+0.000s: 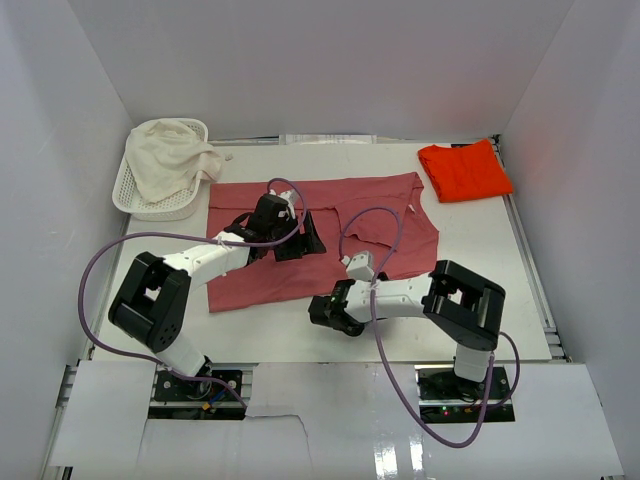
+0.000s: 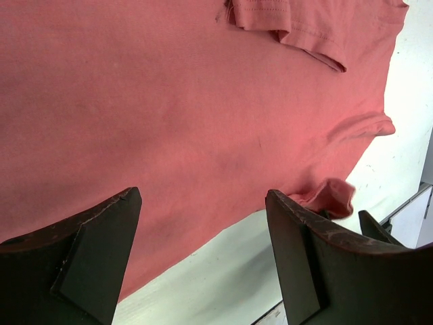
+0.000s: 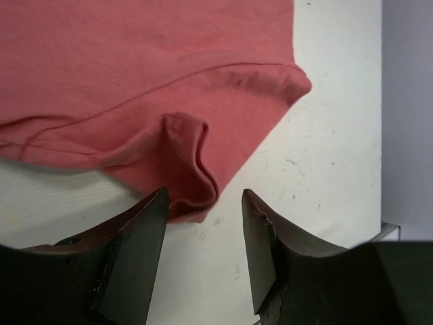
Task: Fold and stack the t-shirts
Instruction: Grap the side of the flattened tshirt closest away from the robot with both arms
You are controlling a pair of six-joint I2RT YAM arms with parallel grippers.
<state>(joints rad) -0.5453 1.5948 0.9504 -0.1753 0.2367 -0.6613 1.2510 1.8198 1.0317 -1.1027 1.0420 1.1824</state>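
Observation:
The dusty rose-red t-shirt [image 1: 372, 198] lies spread flat on the middle of the table. The bright orange-red t-shirt [image 1: 463, 170] lies folded at the back right. My left gripper [image 1: 303, 238] is open and empty, hovering over the middle of the rose shirt [image 2: 169, 101]; its fingers [image 2: 95, 250] frame the shirt's edge and bare table. My right gripper [image 1: 322, 310] is open and empty, low at the shirt's near edge. In the right wrist view a bunched fold of hem [image 3: 189, 169] sits just ahead of the open jaws [image 3: 203, 223], close to the left finger [image 3: 135, 237].
A white lattice basket [image 1: 133, 197] stands at the back left with a cream cloth [image 1: 170, 155] heaped in it. White walls enclose the table on three sides. A metal rail [image 1: 530, 270] runs along the right edge.

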